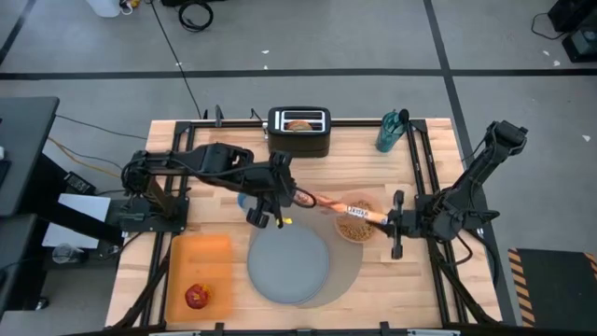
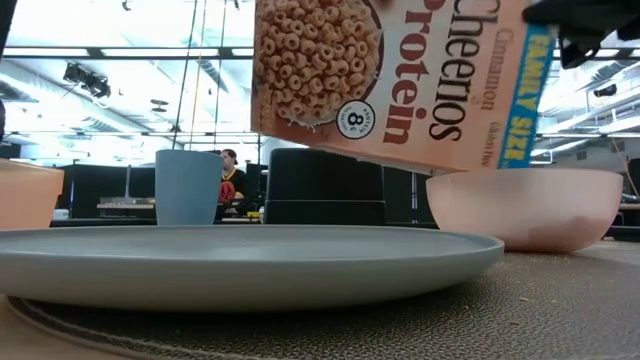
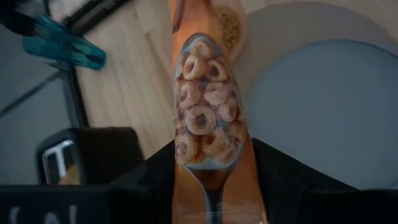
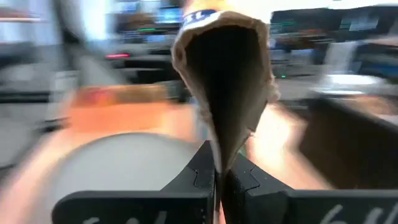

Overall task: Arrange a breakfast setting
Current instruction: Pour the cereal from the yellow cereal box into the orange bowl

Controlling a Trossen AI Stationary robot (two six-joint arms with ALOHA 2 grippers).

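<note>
Both arms hold a tall orange cardboard cereal box (image 1: 340, 203) tipped over the translucent pink bowl (image 1: 355, 224), right of centre in the high view, cereal already inside; the left gripper (image 1: 280, 187) is clamped on the box's base end, the right gripper (image 1: 395, 220) pinched on its open top flap. I'd worry the thin flap tears or slips, dropping the box onto the bowl, or cereal spills onto the large round grey mat (image 1: 347, 268). The blue-grey plate (image 1: 289, 265) sits lower centre; the red apple (image 1: 196, 297) waits on the orange rectangular board (image 1: 201, 257), lower left; the small blue cup (image 2: 188, 187) stands behind the plate on the wooden worktop (image 1: 224, 131).
</note>
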